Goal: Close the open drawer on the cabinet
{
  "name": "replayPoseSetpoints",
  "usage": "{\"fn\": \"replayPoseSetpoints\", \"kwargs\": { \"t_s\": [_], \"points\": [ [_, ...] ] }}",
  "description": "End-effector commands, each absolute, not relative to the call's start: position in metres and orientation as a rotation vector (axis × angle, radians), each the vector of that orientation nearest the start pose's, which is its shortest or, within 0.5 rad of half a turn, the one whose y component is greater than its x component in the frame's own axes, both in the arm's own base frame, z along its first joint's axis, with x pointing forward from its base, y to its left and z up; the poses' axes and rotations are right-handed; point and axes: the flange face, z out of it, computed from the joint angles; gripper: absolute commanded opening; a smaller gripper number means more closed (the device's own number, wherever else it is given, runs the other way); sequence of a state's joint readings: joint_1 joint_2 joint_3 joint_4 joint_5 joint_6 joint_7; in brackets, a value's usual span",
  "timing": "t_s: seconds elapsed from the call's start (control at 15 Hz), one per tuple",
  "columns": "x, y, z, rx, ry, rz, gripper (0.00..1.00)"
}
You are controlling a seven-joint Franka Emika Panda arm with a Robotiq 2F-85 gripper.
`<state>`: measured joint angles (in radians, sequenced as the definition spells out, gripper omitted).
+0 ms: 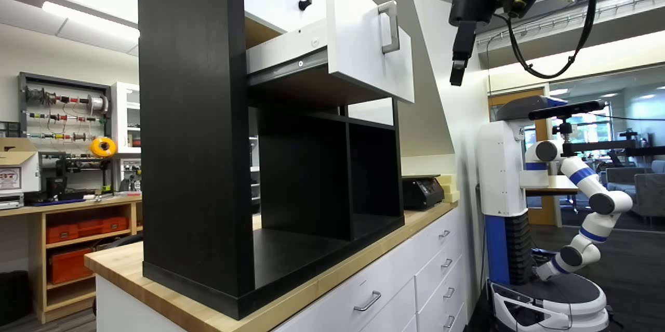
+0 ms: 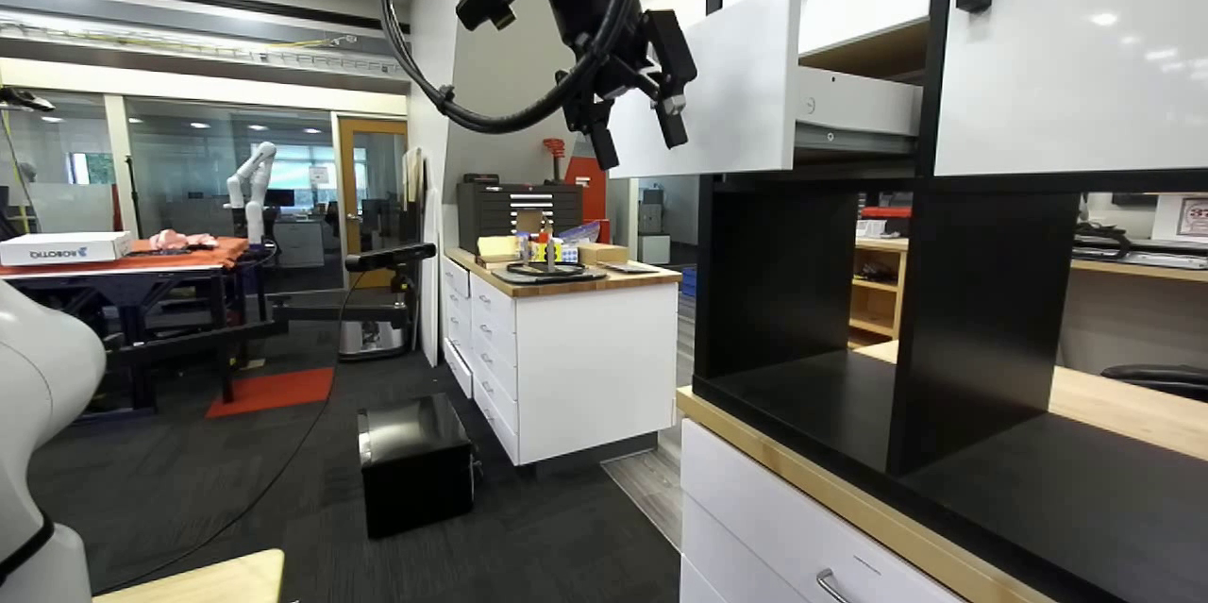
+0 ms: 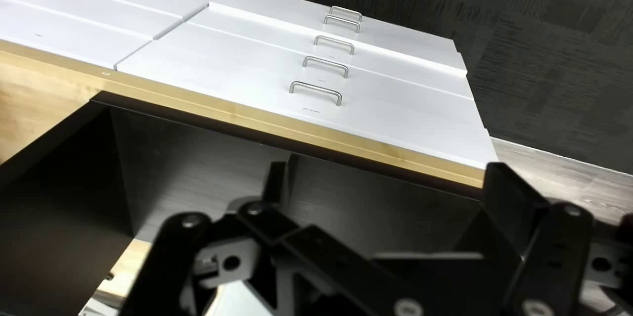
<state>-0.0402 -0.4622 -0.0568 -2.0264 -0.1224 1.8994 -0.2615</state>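
- Orange cases [image 1: 88,227] are sitting on a shelf [image 1: 88,238], far left in an exterior view.
- Black cabinet [image 1: 189,114] is standing on the counter [image 1: 119,259].
- White-fronted drawer [image 1: 358,46] is sticking out of the cabinet's upper row, standing well open.
- Black box [image 1: 423,191] is sitting on the counter near the cabinet.
- Fingers [image 1: 459,68] are hanging right of the drawer, clear of it, spread apart.
- White-blue robot [image 1: 500,166] is standing rightmost.
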Motion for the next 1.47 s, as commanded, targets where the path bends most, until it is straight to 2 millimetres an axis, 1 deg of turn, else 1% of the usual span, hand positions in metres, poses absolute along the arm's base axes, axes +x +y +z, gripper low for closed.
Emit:
{"fn": "replayPoseSetpoints", "kwargs": {
  "t_s": [0.0,0.33,0.67,1.13,1.4],
  "points": [
    [0.426,-0.037,0.687,-3.208,-0.269,-0.595,1.00],
    [0.428,-0.008,0.711,-3.182,-0.267,-0.719,1.00],
    [0.431,0.016,0.733,-3.148,-0.200,-0.878,1.00],
    [0.433,0.034,0.755,-3.055,-0.001,-1.085,1.00],
    [0.439,0.042,0.755,-3.013,0.078,-1.158,1.00]
  ]
}}
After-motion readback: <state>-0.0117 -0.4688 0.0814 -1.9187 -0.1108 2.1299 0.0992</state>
